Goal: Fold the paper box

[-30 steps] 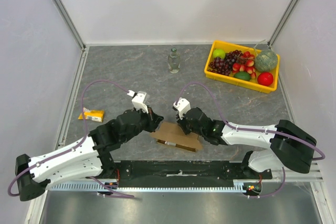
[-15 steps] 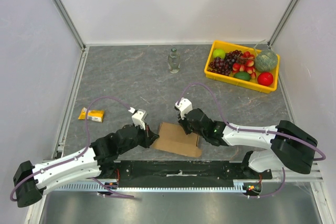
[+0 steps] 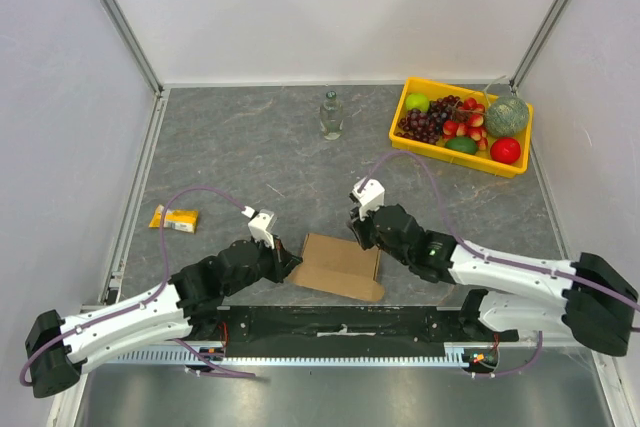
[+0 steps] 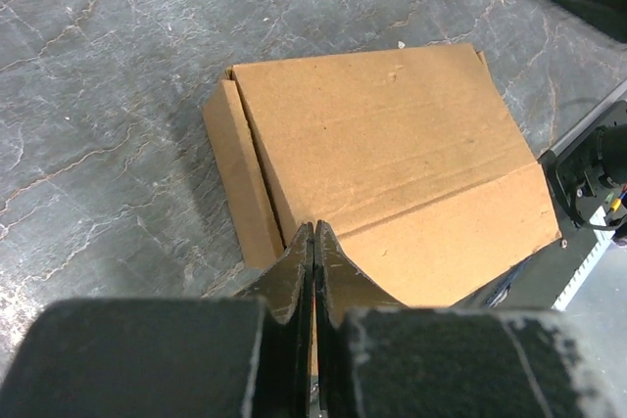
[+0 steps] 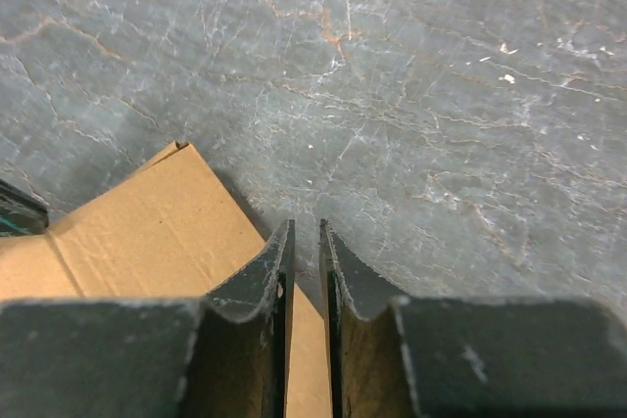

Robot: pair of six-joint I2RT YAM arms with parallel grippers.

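The paper box is a flat brown cardboard piece lying near the table's front edge. In the left wrist view the box shows a narrow side flap folded along its left. My left gripper is shut and empty, its tips over the box's left edge. My right gripper is at the box's far right corner. Its jaws stand a thin slit apart with nothing between them, above the box's edge and the bare table.
A yellow tray of fruit stands at the back right. A clear glass bottle stands at the back middle. A yellow-orange packet lies at the left. The black mounting rail runs just in front of the box.
My left gripper moved down over the box's left edge. My right gripper moved right and away to the box's far corner. The box now lies flatter.
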